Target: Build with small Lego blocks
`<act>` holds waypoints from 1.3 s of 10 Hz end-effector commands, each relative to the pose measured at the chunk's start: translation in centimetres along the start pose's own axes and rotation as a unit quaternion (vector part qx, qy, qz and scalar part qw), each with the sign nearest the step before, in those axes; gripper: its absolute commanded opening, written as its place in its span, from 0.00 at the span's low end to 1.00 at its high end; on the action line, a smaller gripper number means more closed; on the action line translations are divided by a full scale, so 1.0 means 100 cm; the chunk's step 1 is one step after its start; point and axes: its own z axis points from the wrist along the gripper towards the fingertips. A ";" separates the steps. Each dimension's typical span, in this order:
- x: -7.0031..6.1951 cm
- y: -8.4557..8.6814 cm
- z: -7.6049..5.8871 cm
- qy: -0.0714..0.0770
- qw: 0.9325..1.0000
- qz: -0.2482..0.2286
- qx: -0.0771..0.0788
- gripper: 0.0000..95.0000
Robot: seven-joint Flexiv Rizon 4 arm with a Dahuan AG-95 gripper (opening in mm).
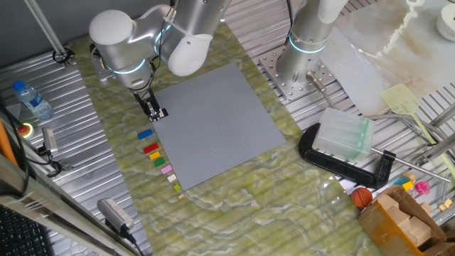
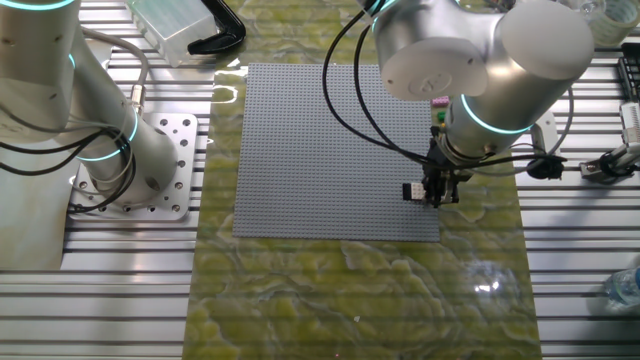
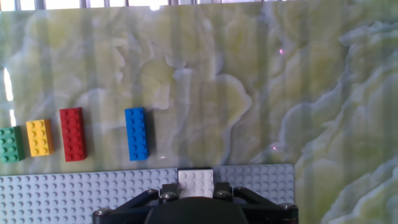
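Note:
My gripper [image 1: 156,111] hangs over the left edge of the grey baseplate [image 1: 220,121], shut on a cream-white Lego block [image 3: 196,181]. In the hand view that block sits between my two fingers [image 3: 169,190], right above the plate's edge [image 3: 62,193]. The other fixed view shows the gripper [image 2: 437,192] at the plate's near right corner, with the white block [image 2: 412,190] at its tips. Beside the plate lie the blue [image 3: 136,133], red [image 3: 73,134], yellow [image 3: 39,137] and green [image 3: 9,144] blocks in a row. Pink [image 1: 167,170] and tan [image 1: 173,179] blocks continue that row.
The plate rests on a green marble-patterned mat [image 1: 234,206]. A second arm's base [image 1: 306,53] stands behind the plate. At the right lie a black clamp [image 1: 334,162], a clear plastic box [image 1: 345,135] and loose clutter. A water bottle [image 1: 32,99] lies at the left.

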 end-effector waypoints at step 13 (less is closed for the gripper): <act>-0.002 0.002 0.003 0.012 1.000 -0.008 -0.006 0.00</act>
